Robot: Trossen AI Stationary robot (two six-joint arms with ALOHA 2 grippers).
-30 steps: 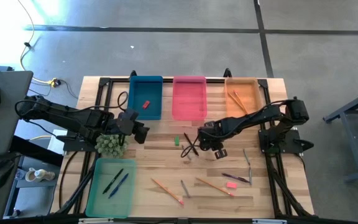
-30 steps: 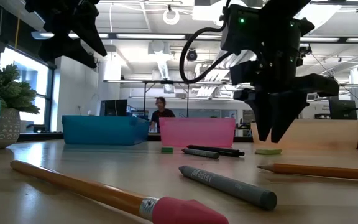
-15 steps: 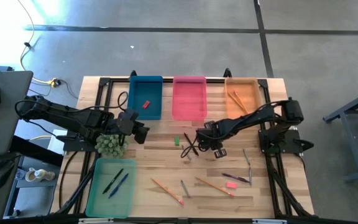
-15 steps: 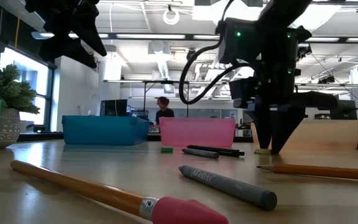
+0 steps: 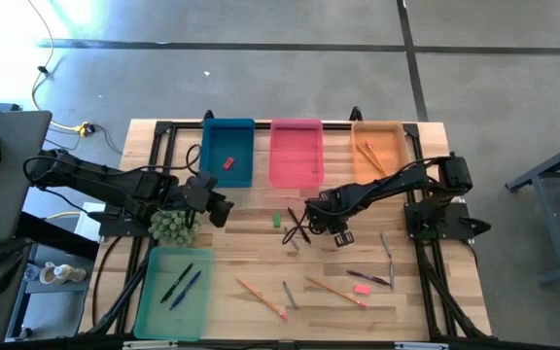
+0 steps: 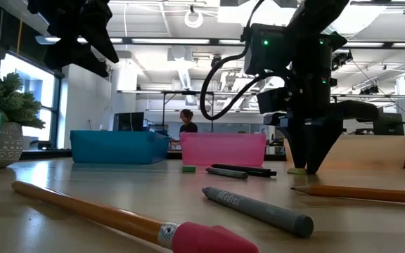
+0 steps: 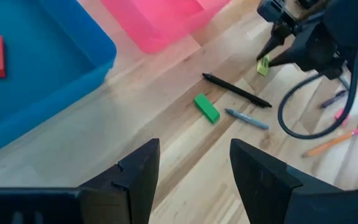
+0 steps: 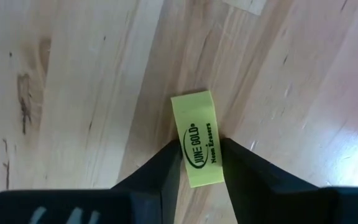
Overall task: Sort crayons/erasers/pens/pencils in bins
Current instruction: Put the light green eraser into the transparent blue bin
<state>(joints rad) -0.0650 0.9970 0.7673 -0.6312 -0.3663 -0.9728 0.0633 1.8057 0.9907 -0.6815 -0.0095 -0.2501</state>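
Your right gripper [image 5: 311, 216] sits hemmed beside the black pen [image 5: 299, 227]; bare table [image 5: 251, 243] toward the plant [image 5: 172, 226] looks passable.

The dark right gripper [image 8: 200, 163] covers the near end of the small yellow-green eraser block [image 8: 197, 138]; from above that eraser hides under the arm; the long orange pencil [image 6: 104, 216] with its pink tip is cut off by the low picture's bottom edge; the far-off person [image 6: 187, 124] is too small to tell much.
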